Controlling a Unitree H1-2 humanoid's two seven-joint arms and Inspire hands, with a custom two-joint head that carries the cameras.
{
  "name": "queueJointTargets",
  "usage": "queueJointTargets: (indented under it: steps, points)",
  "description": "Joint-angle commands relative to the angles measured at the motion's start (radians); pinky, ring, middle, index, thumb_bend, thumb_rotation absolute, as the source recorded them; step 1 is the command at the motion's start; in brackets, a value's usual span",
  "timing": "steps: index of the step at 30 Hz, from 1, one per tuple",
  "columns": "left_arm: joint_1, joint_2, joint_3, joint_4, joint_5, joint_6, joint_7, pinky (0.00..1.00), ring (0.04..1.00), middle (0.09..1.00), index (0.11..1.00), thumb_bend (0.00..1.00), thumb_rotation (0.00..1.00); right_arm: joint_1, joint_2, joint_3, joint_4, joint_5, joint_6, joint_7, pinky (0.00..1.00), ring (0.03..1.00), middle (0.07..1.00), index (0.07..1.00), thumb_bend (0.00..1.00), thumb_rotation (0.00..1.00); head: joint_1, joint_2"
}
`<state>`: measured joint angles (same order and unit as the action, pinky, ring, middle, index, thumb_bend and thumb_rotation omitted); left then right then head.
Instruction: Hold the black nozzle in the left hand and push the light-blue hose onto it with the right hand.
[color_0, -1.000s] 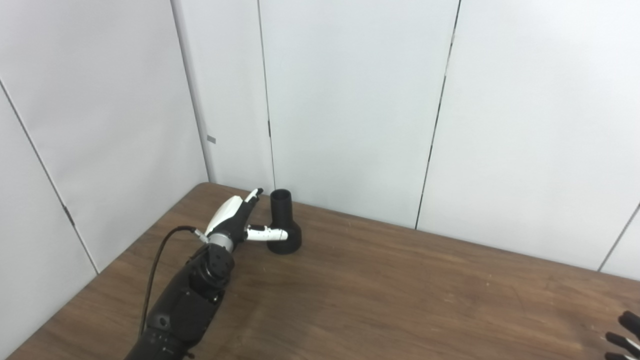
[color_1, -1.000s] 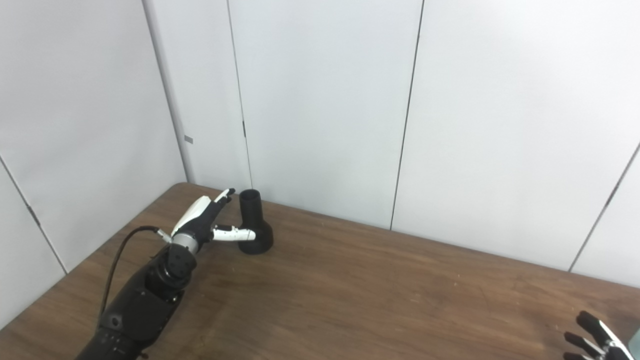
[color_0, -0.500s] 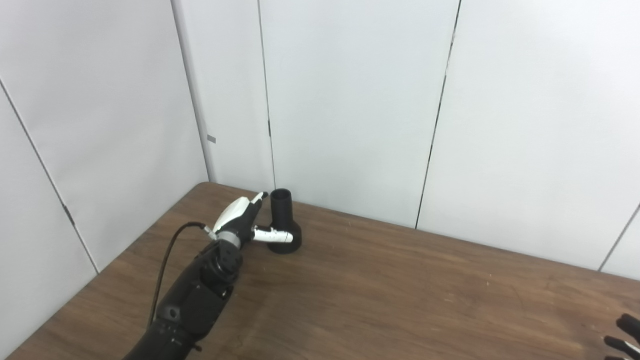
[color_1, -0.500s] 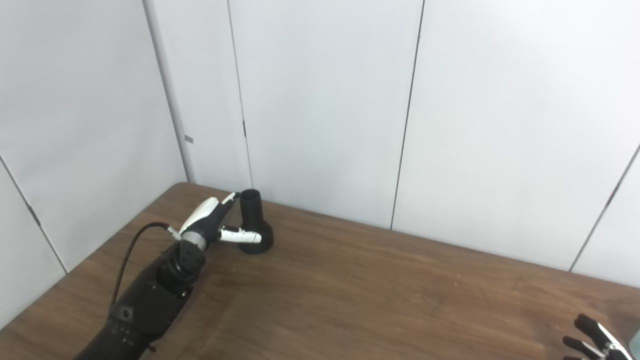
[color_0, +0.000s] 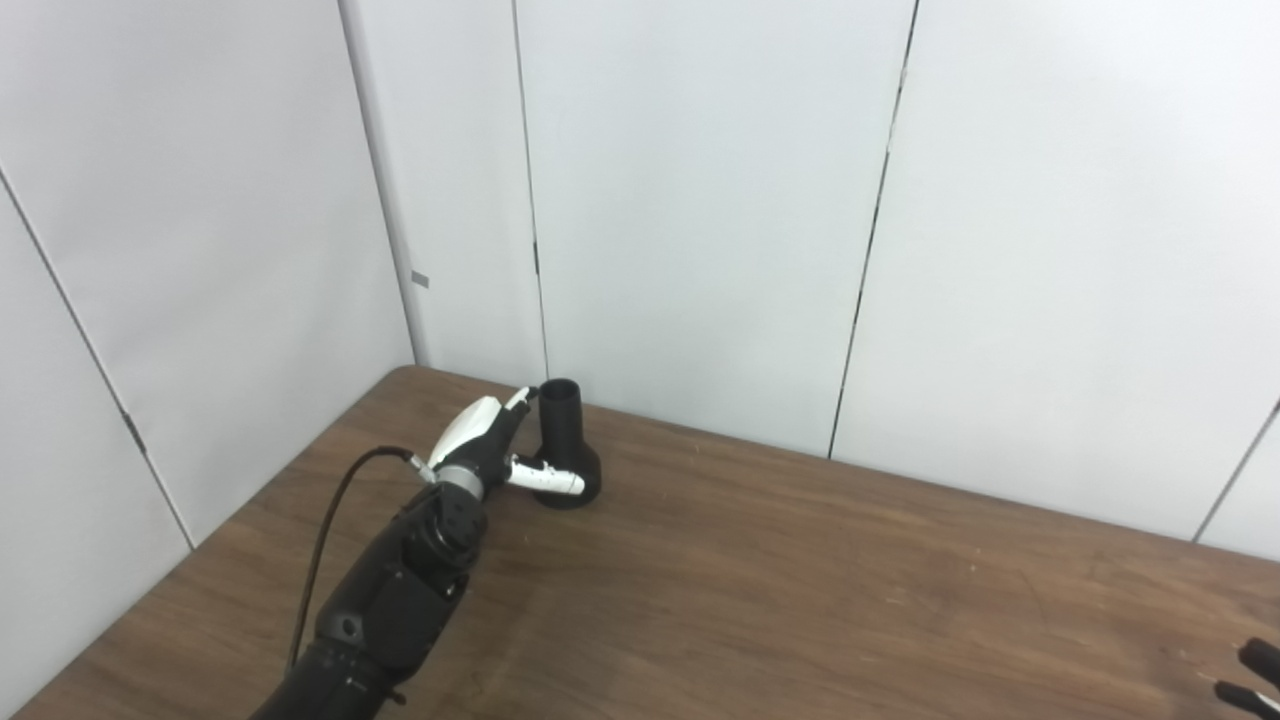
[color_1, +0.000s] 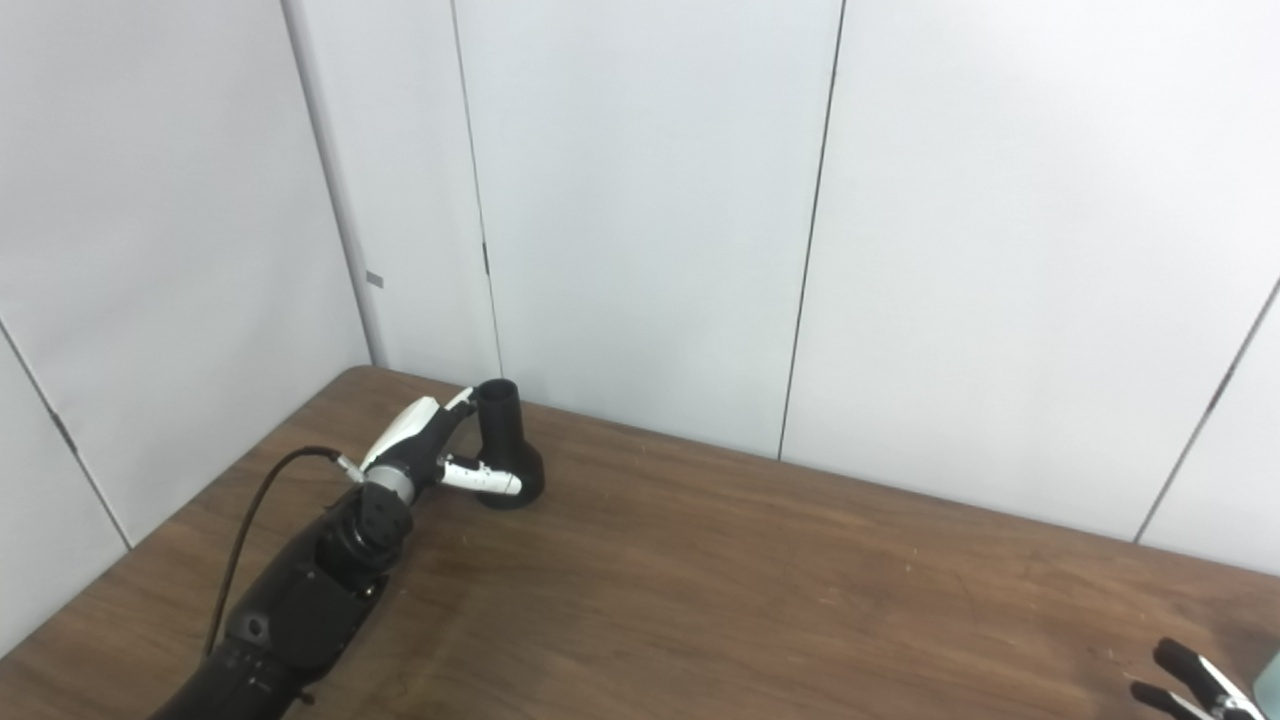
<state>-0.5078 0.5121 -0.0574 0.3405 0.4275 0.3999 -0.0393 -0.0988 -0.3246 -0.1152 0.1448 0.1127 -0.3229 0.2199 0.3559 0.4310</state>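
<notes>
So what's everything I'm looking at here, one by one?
nozzle: one, black, upright on its wide base near the table's far left corner.
hose: only a pale sliver at the right eye view's bottom right edge could be it; too little shows to tell.
table: one, dark brown wood.
wall panels: several, white, behind the table and to its left.
left hand: one, white and black, fingers apart around the nozzle, thumb across its base.
right hand: one, black fingertips at the bottom right edge.
</notes>
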Motion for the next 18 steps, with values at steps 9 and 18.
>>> queueJointTargets:
  steps: [9, 18]
  points:
    - [-0.054, 0.011, -0.025, 0.009, 0.027, -0.010, 0.019, 1.00, 1.000, 0.925, 0.892, 1.00, 0.30, 0.029, 0.003, 0.000, 0.005, 0.025, 0.005, 0.007, 0.71, 0.814, 0.907, 0.889, 0.88, 0.27, 0.002, 0.006]
    - [-0.054, 0.020, -0.037, 0.029, 0.026, -0.003, 0.010, 1.00, 0.988, 0.913, 0.864, 1.00, 0.27, 0.022, 0.002, 0.000, 0.010, 0.020, 0.002, 0.006, 0.70, 0.813, 0.905, 0.887, 0.89, 0.28, -0.001, 0.008]
